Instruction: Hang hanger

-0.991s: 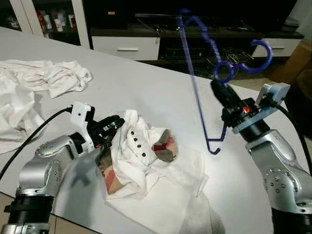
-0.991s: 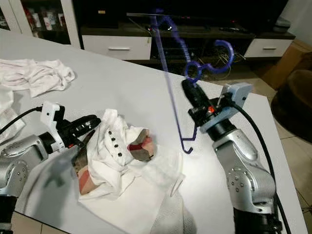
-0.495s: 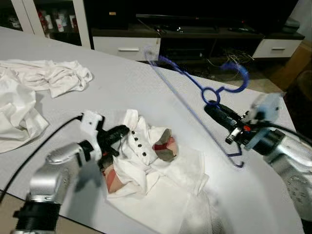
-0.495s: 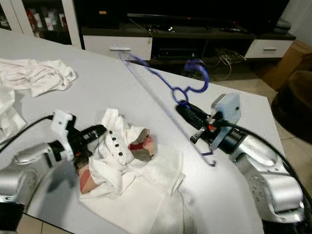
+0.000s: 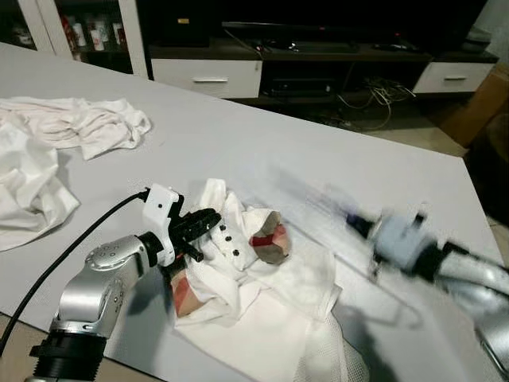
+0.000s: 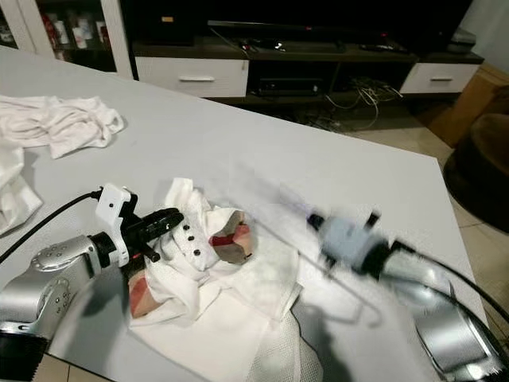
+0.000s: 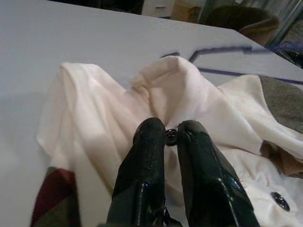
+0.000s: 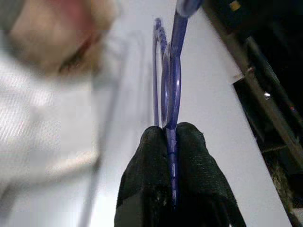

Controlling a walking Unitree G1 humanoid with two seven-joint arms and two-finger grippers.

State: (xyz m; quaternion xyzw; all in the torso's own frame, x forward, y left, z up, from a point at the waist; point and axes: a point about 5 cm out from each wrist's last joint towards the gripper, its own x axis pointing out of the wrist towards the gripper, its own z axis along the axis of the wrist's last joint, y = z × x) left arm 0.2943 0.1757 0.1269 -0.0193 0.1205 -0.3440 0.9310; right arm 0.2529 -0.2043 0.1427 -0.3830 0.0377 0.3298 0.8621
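Left hand [image 7: 171, 137] just over the white shirt [image 5: 238, 263] at its button placket, mid-desk [image 5: 238, 135]. Right hand [image 8: 170, 137], blurred, clamped the blue hanger [image 8: 169, 85] low over the desk beside the shirt.

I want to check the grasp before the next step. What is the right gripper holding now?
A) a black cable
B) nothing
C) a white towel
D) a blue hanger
D: in the right wrist view the right gripper has its two black fingers closed on the thin blue hanger, which runs out over the white table.
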